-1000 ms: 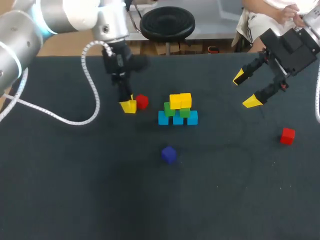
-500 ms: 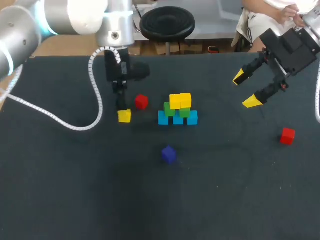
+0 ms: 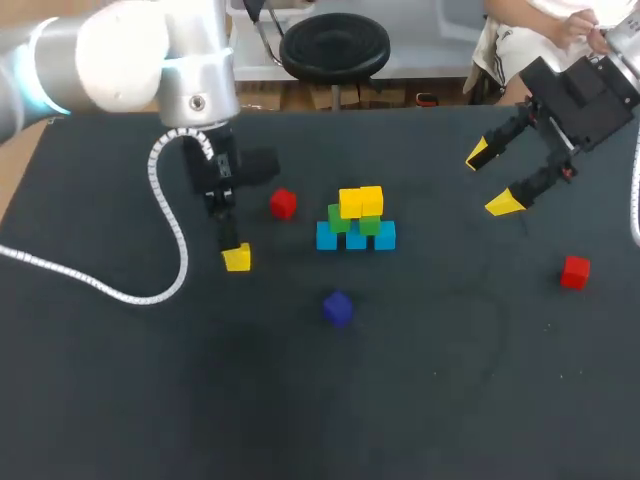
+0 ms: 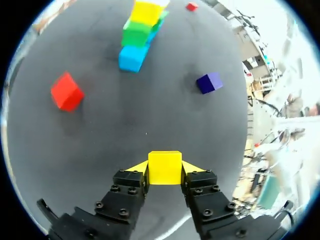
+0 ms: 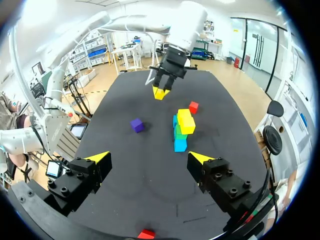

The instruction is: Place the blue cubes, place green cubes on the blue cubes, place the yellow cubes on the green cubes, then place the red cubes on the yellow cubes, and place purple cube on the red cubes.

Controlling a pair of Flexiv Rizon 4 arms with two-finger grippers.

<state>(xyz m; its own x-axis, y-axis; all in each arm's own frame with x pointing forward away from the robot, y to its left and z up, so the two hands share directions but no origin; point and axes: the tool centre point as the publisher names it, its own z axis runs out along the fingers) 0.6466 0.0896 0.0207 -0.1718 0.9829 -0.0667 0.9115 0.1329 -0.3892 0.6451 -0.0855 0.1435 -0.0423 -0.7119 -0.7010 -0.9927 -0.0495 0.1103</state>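
Stack (image 3: 356, 222) sits mid-table. Blue cubes (image 3: 327, 237) form the bottom row, green cubes (image 3: 339, 218) sit on them, and two yellow cubes (image 3: 361, 202) sit side by side on top. Reds and purple are not on it yet.

Near red cube (image 3: 283, 204) lies just left of the stack, not touching it. Far red cube (image 3: 574, 272) is well off to the right, close to the table edge. Purple cube (image 3: 337, 308) sits on the robot's side of the stack, apart from it.

Left gripper (image 4: 164, 169) is clenched on a third yellow cube (image 4: 164, 164), with both tips pressing its sides. It is left of the stack, nearer the robot than the near red cube. Can't tell if that cube touches the table (image 3: 120, 400).

Right gripper (image 3: 490, 179) is released, fingers spread wide with nothing between them. It hangs over the table right of the stack, well apart from the far red cube.
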